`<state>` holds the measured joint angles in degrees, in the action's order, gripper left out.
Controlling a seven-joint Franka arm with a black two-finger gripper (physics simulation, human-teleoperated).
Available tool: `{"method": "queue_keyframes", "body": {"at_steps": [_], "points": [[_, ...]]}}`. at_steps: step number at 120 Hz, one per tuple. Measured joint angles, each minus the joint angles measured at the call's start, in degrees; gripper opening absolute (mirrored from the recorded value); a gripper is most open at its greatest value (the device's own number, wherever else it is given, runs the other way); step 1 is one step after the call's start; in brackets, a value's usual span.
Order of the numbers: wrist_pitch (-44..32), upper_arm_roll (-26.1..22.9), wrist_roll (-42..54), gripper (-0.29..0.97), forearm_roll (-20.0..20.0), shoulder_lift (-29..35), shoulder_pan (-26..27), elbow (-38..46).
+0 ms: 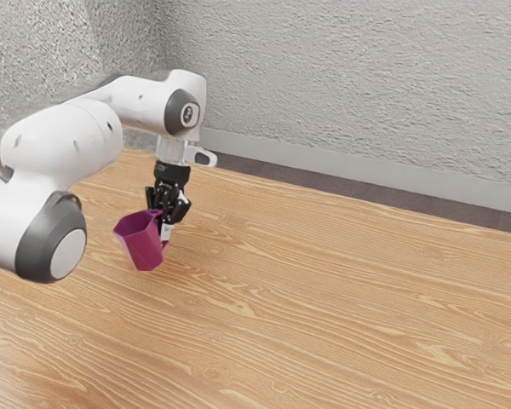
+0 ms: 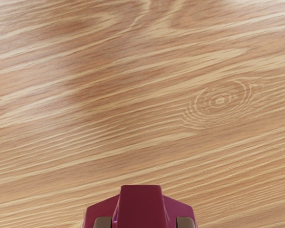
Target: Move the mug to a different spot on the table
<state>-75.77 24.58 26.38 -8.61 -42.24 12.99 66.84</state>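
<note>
Mug (image 1: 140, 239) hung tilted in the exterior view, its handle pinched between the closed fingers of the gripper (image 1: 169, 210), seemingly just clear of the table (image 1: 324, 290). The pickup looked done; the carry and the set-down at a new spot were left. The mug was smooth, magenta, faceted and tapering. In the wrist view it sat right under the hand, over pale, streaky wood grain with a ringed knot (image 2: 221, 99).

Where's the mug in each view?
Exterior view: mug sits left of centre, tilted, gripped by the gripper below the arm's wrist.
Wrist view: mug is just under the hand, with wood beyond it.
Shared landmark: the wood-grain table.
</note>
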Motion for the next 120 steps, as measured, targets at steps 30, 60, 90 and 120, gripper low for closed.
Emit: {"method": "queue_keyframes", "body": {"at_steps": [30,60,90,120], "points": [[1.39,-0.08,-2.76,0.04,-1.19,-2.45,3.04,-5.39],[1.64,-0.16,-5.52,0.04,-2.05,-4.97,4.33,-6.51],[-0.01,-0.08,-7.68,0.04,-2.15,-6.93,4.25,-6.52],[-1.58,-0.16,-9.28,0.04,-2.17,-8.52,4.25,-6.14]]}}
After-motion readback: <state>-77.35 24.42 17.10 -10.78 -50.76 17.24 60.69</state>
